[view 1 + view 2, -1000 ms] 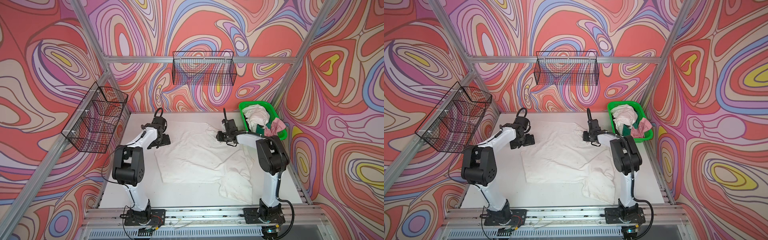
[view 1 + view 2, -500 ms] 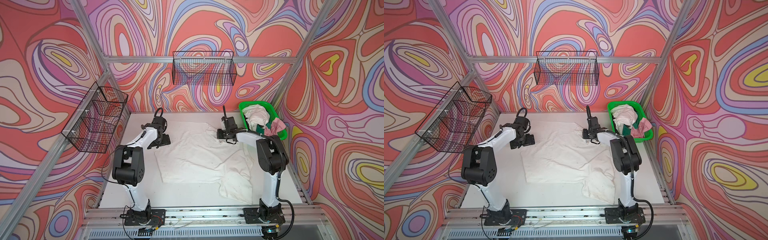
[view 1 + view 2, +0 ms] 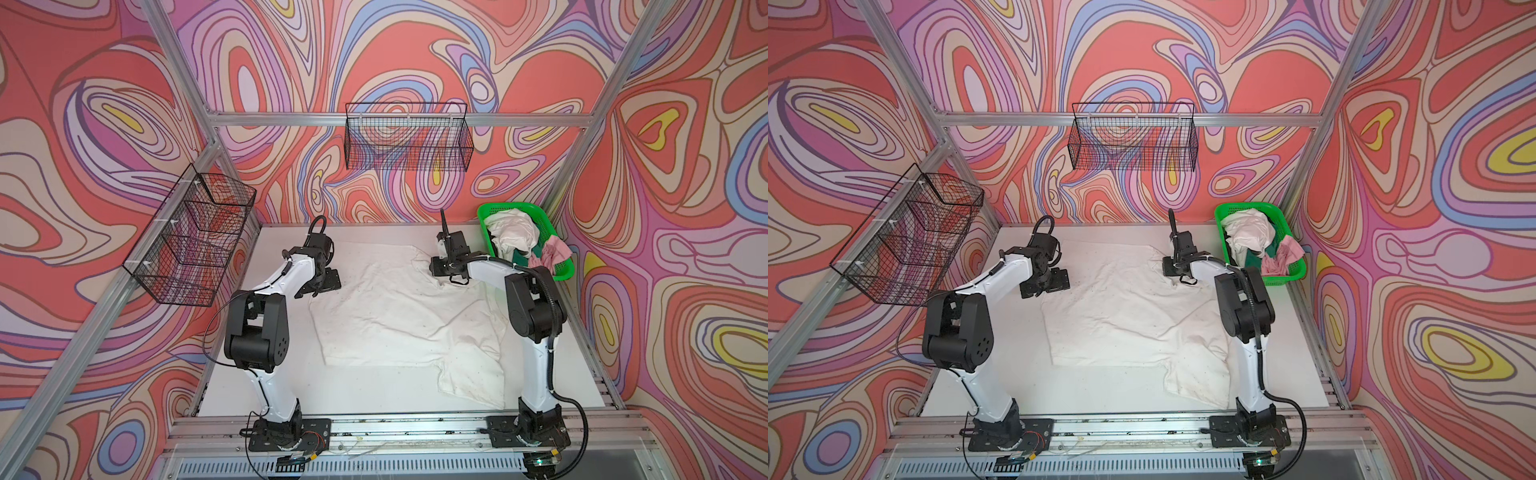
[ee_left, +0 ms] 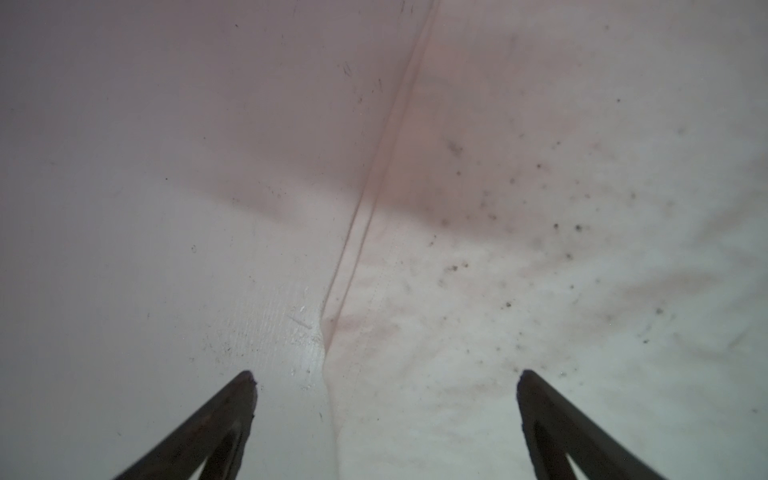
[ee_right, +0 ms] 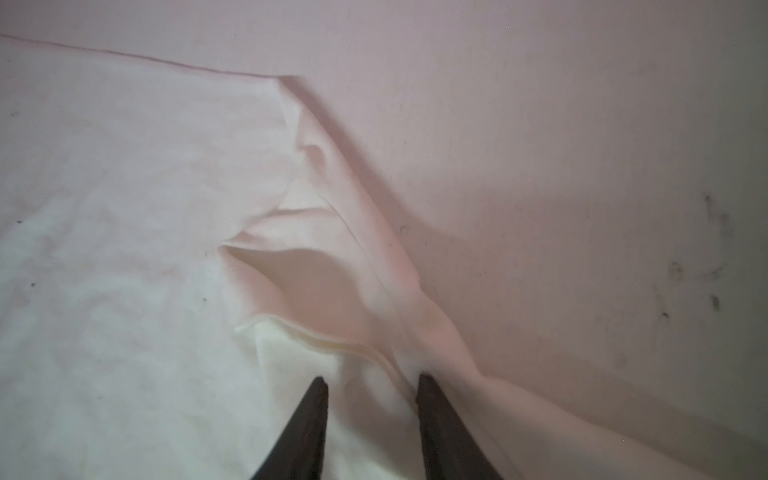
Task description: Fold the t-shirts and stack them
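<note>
Broadly, the flat white tabletop (image 3: 374, 390) takes up the floor of the cell, and most of its middle is covered by the large white short-sleeved t-shirt with small black specks (image 3: 395, 316) (image 3: 1125, 316), which lies spread out with soft creases; one sleeve points toward the near right corner. Two black wire baskets hang above it, one on the back wall (image 3: 407, 141) and one on the left wall (image 3: 191, 241). At the far right corner of the table stands the bright green plastic mesh basket (image 3: 563, 272), well apart from the left arm and just beside the right one; it holds a crumpled white t-shirt (image 3: 513, 232), a dark green t-shirt (image 3: 521, 257) low in the heap and a pale pink t-shirt (image 3: 548, 253) spilling toward its near rim

The left gripper (image 3: 330, 280) (image 4: 386, 378) sits low at the far left edge of the spread shirt. Its jaws are released and wide: in the left wrist view the hem runs between the dark fingers (image 4: 224, 411), one over bare table, one over cloth, and nothing is grasped

The right gripper (image 3: 442, 268) (image 5: 372, 380) is down at the far right edge of the same shirt, where the cloth is rucked into a raised fold. Its jaws stand parted by a narrow gap, the fingertips (image 5: 318, 390) on the fabric, with no cloth pinched between them
</note>
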Available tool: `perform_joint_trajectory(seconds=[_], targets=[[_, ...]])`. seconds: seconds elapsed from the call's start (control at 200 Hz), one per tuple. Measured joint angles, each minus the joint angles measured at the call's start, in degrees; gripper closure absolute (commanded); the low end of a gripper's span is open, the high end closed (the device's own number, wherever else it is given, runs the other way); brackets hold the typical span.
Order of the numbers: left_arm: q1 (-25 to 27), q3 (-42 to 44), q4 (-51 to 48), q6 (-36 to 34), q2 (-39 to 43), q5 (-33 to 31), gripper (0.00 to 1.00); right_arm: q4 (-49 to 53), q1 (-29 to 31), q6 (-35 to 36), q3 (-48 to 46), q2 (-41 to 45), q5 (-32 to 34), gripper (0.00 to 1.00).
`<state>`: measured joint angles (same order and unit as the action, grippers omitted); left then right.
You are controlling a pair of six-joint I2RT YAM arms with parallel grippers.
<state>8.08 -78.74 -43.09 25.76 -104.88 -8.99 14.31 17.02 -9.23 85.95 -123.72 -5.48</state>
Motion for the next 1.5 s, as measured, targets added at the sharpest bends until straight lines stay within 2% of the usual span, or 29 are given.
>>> perform_joint_trajectory(seconds=[0.19,0.295,0.466,0.791,1.041,1.207,1.262,1.372,1.502], targets=[[0.0,0.0,0.0,0.0,0.0,0.0,0.00,-0.2,0.0,1.7,1.5,-1.7,0.3,0.63],[-0.2,0.0,0.0,0.0,0.0,0.0,0.00,-0.6,0.0,2.3,2.2,-2.5,0.2,0.74],[-0.2,0.0,0.0,0.0,0.0,0.0,0.00,-1.1,0.0,2.9,2.3,-2.8,-0.1,1.00],[-0.2,0.0,0.0,0.0,0.0,0.0,0.00,-1.3,0.0,2.8,2.3,-1.2,0.2,1.00],[-0.2,0.0,0.0,0.0,0.0,0.0,0.00,-1.1,0.0,3.5,2.7,3.4,4.4,1.00],[-0.3,0.0,0.0,0.0,0.0,0.0,0.00,1.2,0.6,3.9,5.9,2.9,4.7,0.74],[-0.3,0.0,0.0,0.0,0.0,0.0,0.00,1.7,1.1,3.8,6.3,2.8,4.7,0.69],[-0.3,0.0,0.0,0.0,0.0,0.0,0.00,3.0,1.8,1.5,5.9,2.8,4.6,0.62],[-0.3,0.0,0.0,0.0,0.0,0.0,0.00,2.9,0.7,-2.4,3.1,2.9,4.1,0.59]])
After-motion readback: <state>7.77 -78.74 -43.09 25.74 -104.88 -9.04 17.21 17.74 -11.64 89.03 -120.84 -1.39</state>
